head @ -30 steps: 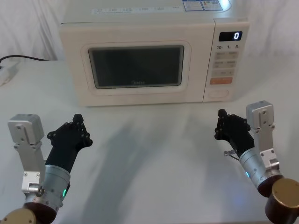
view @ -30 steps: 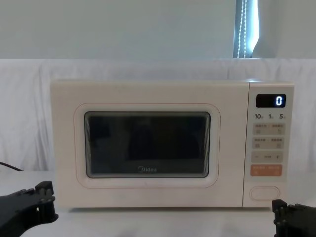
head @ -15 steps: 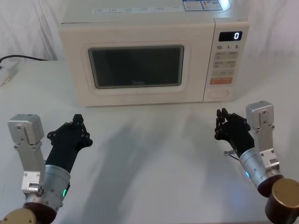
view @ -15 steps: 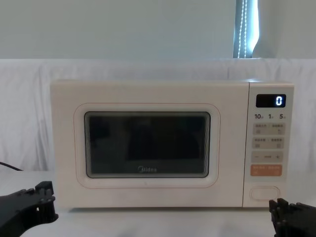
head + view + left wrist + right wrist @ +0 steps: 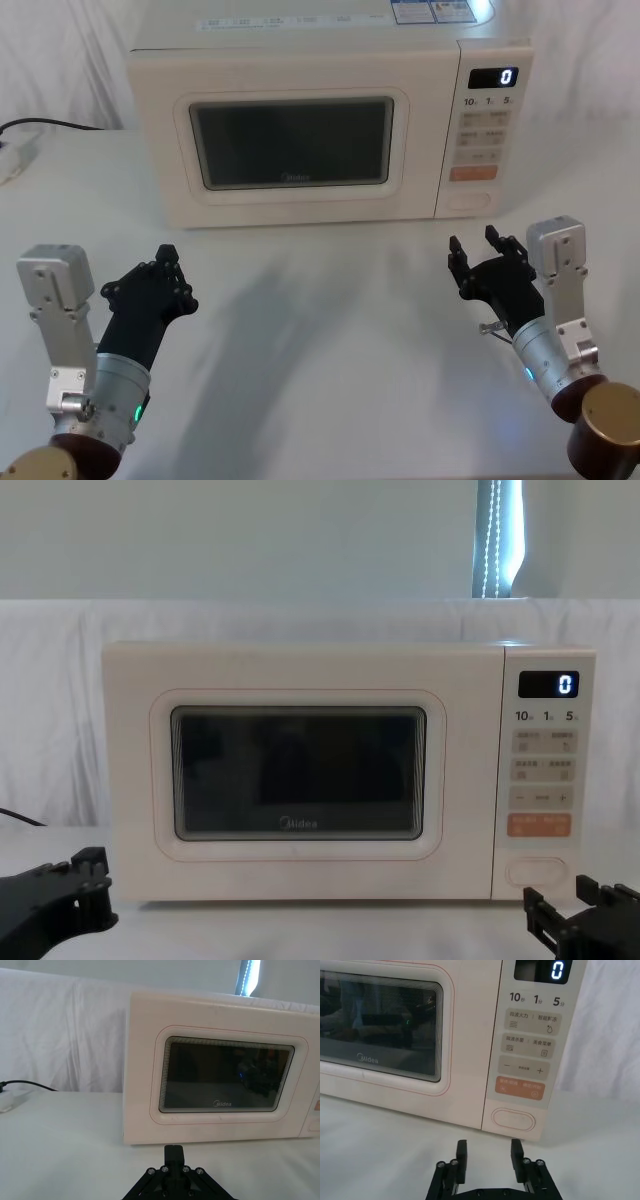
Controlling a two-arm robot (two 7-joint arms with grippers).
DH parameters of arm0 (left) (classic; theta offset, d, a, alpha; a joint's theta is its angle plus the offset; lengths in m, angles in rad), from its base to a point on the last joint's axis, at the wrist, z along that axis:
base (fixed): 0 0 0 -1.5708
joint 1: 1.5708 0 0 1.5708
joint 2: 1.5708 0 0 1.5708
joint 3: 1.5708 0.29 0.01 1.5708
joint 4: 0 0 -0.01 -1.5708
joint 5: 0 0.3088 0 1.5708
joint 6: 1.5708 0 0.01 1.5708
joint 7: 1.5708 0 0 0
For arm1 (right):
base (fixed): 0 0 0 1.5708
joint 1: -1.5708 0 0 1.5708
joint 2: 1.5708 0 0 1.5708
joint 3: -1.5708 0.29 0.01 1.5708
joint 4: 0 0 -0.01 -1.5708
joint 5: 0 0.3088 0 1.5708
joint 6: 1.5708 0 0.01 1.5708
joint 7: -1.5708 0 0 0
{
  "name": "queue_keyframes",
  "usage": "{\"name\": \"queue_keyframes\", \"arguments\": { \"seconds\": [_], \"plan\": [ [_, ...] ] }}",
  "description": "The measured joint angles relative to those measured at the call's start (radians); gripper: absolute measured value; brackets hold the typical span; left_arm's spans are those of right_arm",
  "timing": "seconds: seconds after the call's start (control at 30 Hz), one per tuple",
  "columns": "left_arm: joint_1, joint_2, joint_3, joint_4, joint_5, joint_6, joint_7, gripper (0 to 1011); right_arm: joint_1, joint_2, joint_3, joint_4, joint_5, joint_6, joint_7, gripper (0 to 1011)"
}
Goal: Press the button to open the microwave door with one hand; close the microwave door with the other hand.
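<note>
Fingers (image 5: 462, 1154) of right gripper (image 5: 476, 255) spread apart with a clear gap, holding nothing, hovering low over white table (image 5: 330, 330) at near right, just short of microwave (image 5: 300, 120) and roughly in line with its control strip. Fingers of left gripper (image 5: 166, 262) drawn together into one closed tip, also holding nothing, parked at near left, well apart from the oven. Cream, boxy microwave set at far centre of table, facing the robot. Microwave door (image 5: 300, 770) closed flush, with rounded dark glass window and small "Midea" lettering under the glass. Narrow control strip on right side of oven: black display (image 5: 544, 970) lit with a white "0"; beneath it "10", "1" and "5", each with a tiny character too small to read; then two rows of small beige keys with Chinese lettering, hard to make out; then a long beige key with "−" and "+"; then orange rectangular key (image 5: 521, 1088). Button (image 5: 513, 1120), large, blank, cream and pill-shaped, lowest on the strip, untouched, directly beyond the open right fingers. Printed labels on top of oven, too small to read. Black cable (image 5: 50, 125) lying on table at far left, beside white cloth backdrop.
</note>
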Motion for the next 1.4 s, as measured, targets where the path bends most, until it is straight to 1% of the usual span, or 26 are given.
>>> {"name": "queue_keyframes", "arguments": {
  "seconds": [0.03,0.07,0.1,0.13,0.2,0.3,0.37,0.4,0.43,0.47,0.5,0.53,0.6,0.67,0.73,0.77,0.87,0.97,1.03,1.2,1.27,1.3,1.33,1.37,1.4],
  "plan": [
    [0.0,0.0,0.0,0.0,0.0,0.0,0.0,0,0.0,0.0,0.0,0.0,0.0,0.0,0.0,586],
    [0.0,0.0,0.0,0.0,0.0,0.0,0.0,0,0.0,0.0,0.0,0.0,0.0,0.0,0.0,612],
    [0.0,0.0,0.0,0.0,0.0,0.0,0.0,0,0.0,0.0,0.0,0.0,0.0,0.0,0.0,612],
    [0.0,0.0,0.0,0.0,0.0,0.0,0.0,0,0.0,0.0,0.0,0.0,0.0,0.0,0.0,668],
    [0.0,0.0,0.0,0.0,0.0,0.0,0.0,0,0.0,0.0,0.0,0.0,0.0,0.0,0.0,707],
    [0.0,0.0,0.0,0.0,0.0,0.0,0.0,0,0.0,0.0,0.0,0.0,0.0,0.0,0.0,817],
    [0.0,0.0,0.0,0.0,0.0,0.0,0.0,3,0.0,0.0,0.0,0.0,0.0,0.0,0.0,855],
    [0.0,0.0,0.0,0.0,0.0,0.0,0.0,28,0.0,0.0,0.0,0.0,0.0,0.0,0.0,902],
    [0.0,0.0,0.0,0.0,0.0,0.0,0.0,47,0.0,0.0,0.0,0.0,0.0,0.0,0.0,919],
    [0.0,0.0,0.0,0.0,0.0,0.0,0.0,79,0.0,0.0,0.0,0.0,0.0,0.0,0.0,936],
    [0.0,0.0,0.0,0.0,0.0,0.0,0.0,127,0.0,0.0,0.0,0.0,0.0,0.0,0.0,979],
    [0.0,0.0,0.0,0.0,0.0,0.0,0.0,127,0.0,0.0,0.0,0.0,0.0,0.0,0.0,988],
    [0.0,0.0,0.0,0.0,0.0,0.0,0.0,178,0.0,0.0,0.0,0.0,0.0,0.0,0.0,1001],
    [0.0,0.0,0.0,0.0,0.0,0.0,0.0,252,0.0,0.0,0.0,0.0,0.0,0.0,0.0,1001],
    [0.0,0.0,0.0,0.0,0.0,0.0,0.0,284,0.0,0.0,0.0,0.0,0.0,0.0,0.0,1001],
    [0.0,0.0,0.0,0.0,0.0,0.0,0.0,341,0.0,0.0,0.0,0.0,0.0,0.0,0.0,1001],
    [0.0,0.0,0.0,0.0,0.0,0.0,0.0,450,0.0,0.0,0.0,0.0,0.0,0.0,0.0,1001],
    [0.0,0.0,0.0,0.0,0.0,0.0,0.0,513,0.0,0.0,0.0,0.0,0.0,0.0,0.0,1001],
    [0.0,0.0,0.0,0.0,0.0,0.0,0.0,614,0.0,0.0,0.0,0.0,0.0,0.0,0.0,1001],
    [0.0,0.0,0.0,0.0,0.0,0.0,0.0,744,0.0,0.0,0.0,0.0,0.0,0.0,0.0,1001],
    [0.0,0.0,0.0,0.0,0.0,0.0,0.0,823,0.0,0.0,0.0,0.0,0.0,0.0,0.0,1002],
    [0.0,0.0,0.0,0.0,0.0,0.0,0.0,823,0.0,0.0,0.0,0.0,0.0,0.0,0.0,1001],
    [0.0,0.0,0.0,0.0,0.0,0.0,0.0,848,0.0,0.0,0.0,0.0,0.0,0.0,0.0,1001],
    [0.0,0.0,0.0,0.0,0.0,0.0,0.0,917,0.0,0.0,0.0,0.0,0.0,0.0,0.0,1002],
    [0.0,0.0,0.0,0.0,0.0,0.0,0.0,933,0.0,0.0,0.0,0.0,0.0,0.0,0.0,1002]
  ]
}}
